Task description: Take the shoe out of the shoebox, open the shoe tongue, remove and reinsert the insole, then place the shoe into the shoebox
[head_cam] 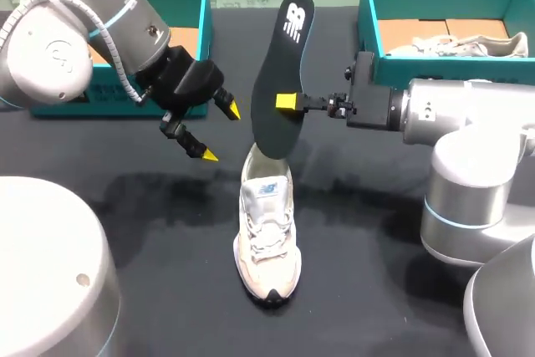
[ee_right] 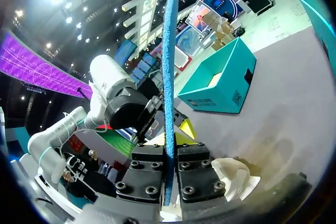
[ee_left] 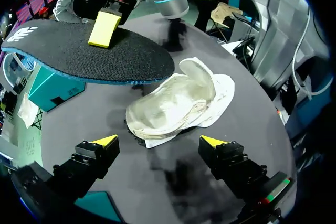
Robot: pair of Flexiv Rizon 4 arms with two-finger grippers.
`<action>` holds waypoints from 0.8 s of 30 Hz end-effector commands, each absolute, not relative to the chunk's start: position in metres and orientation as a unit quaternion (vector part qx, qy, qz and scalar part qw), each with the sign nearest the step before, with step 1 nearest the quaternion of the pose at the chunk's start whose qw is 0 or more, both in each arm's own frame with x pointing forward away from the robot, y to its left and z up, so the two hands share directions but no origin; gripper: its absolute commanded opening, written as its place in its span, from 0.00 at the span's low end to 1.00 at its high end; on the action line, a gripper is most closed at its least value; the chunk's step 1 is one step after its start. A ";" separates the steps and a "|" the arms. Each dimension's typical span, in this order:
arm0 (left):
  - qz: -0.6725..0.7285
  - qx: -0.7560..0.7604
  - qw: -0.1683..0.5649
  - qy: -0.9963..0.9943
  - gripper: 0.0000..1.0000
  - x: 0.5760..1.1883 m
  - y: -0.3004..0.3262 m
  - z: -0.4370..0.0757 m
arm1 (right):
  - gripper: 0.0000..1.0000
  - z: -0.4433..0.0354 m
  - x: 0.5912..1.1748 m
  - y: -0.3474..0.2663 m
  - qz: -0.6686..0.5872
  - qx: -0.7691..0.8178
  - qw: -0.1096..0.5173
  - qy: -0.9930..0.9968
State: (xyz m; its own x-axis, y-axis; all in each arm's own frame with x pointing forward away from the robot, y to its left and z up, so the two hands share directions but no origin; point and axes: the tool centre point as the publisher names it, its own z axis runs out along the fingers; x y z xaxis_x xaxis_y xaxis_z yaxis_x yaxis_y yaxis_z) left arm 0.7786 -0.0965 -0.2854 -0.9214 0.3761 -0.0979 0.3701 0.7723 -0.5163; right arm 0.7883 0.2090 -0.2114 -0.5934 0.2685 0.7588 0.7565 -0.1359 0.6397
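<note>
A white sneaker (head_cam: 267,236) stands on the black table, toe toward the front edge; its tongue is folded open (ee_left: 202,80). A dark insole (head_cam: 282,81) with a blue foam edge (ee_right: 168,77) hangs upright above the shoe's heel, lower end close to the opening. My right gripper (head_cam: 287,103) is shut on the insole's middle; one yellow tip (ee_left: 105,29) lies flat on it. My left gripper (head_cam: 219,131) stands open to the left of the insole with nothing between its fingers; the shoe (ee_left: 178,106) lies ahead of it (ee_left: 159,141).
A teal shoebox (head_cam: 451,18) at the back right holds another white shoe (head_cam: 468,44) on brown paper. A second teal box (head_cam: 163,43) stands at the back left, behind my left arm (ee_right: 113,98). The black tabletop (head_cam: 376,290) spreads around the sneaker.
</note>
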 end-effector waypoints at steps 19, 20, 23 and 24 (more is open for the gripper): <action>0.288 -0.180 0.020 -0.941 1.00 0.777 -0.089 -0.324 | 0.00 -0.226 0.801 0.217 -0.659 -0.379 0.165 -0.629; 0.287 -0.180 0.022 -0.941 1.00 0.775 -0.090 -0.327 | 0.00 -0.228 0.802 0.218 -0.659 -0.377 0.165 -0.630; 0.284 -0.171 0.025 -0.943 1.00 0.769 -0.092 -0.333 | 0.00 -0.234 0.803 0.221 -0.660 -0.370 0.161 -0.633; 0.283 -0.168 0.026 -0.944 1.00 0.768 -0.092 -0.334 | 0.00 -0.237 0.804 0.221 -0.662 -0.369 0.162 -0.632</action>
State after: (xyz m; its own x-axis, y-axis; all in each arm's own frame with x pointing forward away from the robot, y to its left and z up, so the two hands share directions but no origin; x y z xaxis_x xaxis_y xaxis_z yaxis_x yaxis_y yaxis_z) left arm 0.7720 -0.0888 -0.3291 -0.9396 0.3400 -0.0396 0.3053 0.7801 -0.5461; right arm 0.8013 0.2146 -0.2305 -0.6744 0.2562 0.6925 0.6827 -0.1409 0.7170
